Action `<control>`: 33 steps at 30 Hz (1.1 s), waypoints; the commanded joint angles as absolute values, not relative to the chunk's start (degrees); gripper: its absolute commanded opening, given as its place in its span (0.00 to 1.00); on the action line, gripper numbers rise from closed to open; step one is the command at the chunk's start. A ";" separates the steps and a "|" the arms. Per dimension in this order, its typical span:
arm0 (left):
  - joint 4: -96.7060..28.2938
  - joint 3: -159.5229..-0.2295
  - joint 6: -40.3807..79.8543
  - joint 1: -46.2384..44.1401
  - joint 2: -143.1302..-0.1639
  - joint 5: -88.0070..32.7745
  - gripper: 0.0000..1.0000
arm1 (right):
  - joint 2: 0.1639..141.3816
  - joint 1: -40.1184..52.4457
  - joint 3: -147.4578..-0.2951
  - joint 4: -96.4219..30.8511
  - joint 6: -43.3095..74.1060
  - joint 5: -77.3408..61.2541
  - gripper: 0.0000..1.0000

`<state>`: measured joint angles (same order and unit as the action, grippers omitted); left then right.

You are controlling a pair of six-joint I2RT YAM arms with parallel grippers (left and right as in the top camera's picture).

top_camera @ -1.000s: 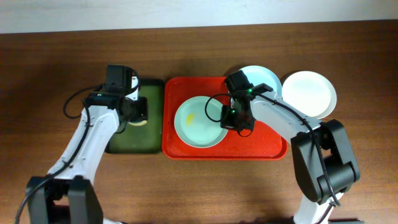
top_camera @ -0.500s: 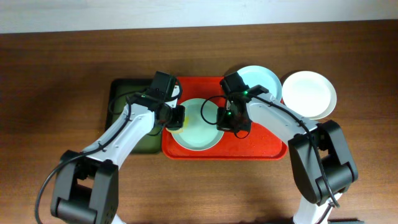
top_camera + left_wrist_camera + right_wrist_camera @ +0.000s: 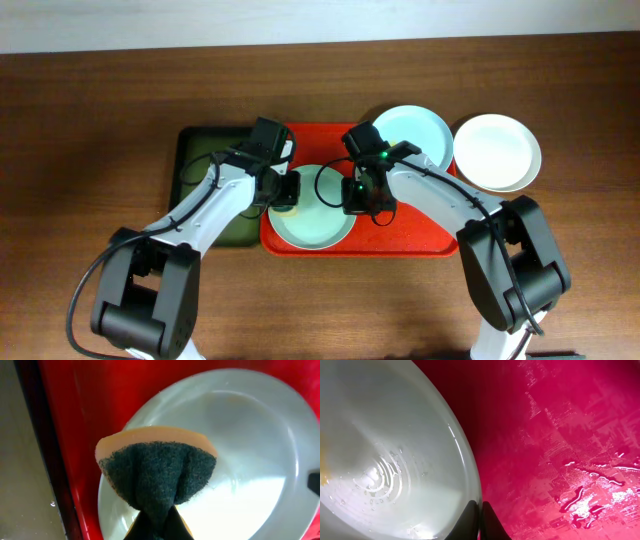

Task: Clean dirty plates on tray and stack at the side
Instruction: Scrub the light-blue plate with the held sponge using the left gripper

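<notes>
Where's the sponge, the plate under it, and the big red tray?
Orange sponge with dark green scrubbing pad (image 3: 156,472): left wrist view, on the green pad.
Pale blue-green round plate (image 3: 240,430): left wrist view, on its bare inside.
Large red plastic tray (image 3: 420,235): overhead view, on bare floor near its right corner.

White arms, black joints, looping black cables, green light.

The overhead camera looks straight down on the whole surface, while both wrist cameras peer closely down at the same pale plate on the red tray.
</notes>
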<state>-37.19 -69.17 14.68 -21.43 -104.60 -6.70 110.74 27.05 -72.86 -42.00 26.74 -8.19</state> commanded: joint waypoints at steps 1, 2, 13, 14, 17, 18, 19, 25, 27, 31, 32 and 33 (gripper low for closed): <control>-37.56 -71.20 15.90 -21.61 -105.10 -7.31 0.00 | 110.08 27.38 -72.38 -42.00 25.69 -6.81 0.04; -37.80 -71.20 15.88 -21.61 -105.21 -7.29 0.00 | 110.08 27.38 -72.38 -41.98 25.69 -6.83 0.04; -36.97 -71.18 15.84 -22.02 -110.69 -7.31 0.00 | 110.08 27.38 -72.38 -41.95 25.69 -6.85 0.04; -36.56 -71.20 15.84 -22.04 -111.68 -7.31 0.00 | 110.08 27.38 -72.38 -41.95 25.69 -6.85 0.04; -36.45 -71.20 15.84 -22.39 -114.32 -7.33 0.00 | 110.08 27.38 -72.38 -41.95 25.71 -6.85 0.04; -36.42 -71.20 15.84 -22.90 -115.57 -7.33 0.00 | 110.08 27.38 -72.38 -41.95 25.71 -6.85 0.04; -36.40 -71.20 15.84 -23.64 -116.95 -7.35 0.00 | 110.08 27.38 -72.38 -41.93 25.69 -6.85 0.04; -36.51 -71.37 15.81 -26.89 -119.57 -15.03 0.00 | 110.08 27.38 -72.38 -41.95 25.71 -6.85 0.04; -38.15 -73.28 15.81 -26.24 -119.37 -18.79 0.00 | 110.08 27.38 -72.38 -41.95 25.71 -6.85 0.04; -47.88 -82.43 15.79 -23.11 -113.99 -14.17 0.00 | 110.08 27.38 -72.38 -41.95 25.69 -6.85 0.04; -49.04 -83.70 15.81 -22.90 -111.57 -11.09 0.00 | 110.08 27.38 -72.38 -41.93 25.69 -6.85 0.04; -49.19 -83.90 15.81 -22.94 -109.03 -7.79 0.00 | 110.08 27.38 -72.38 -41.93 25.69 -6.83 0.04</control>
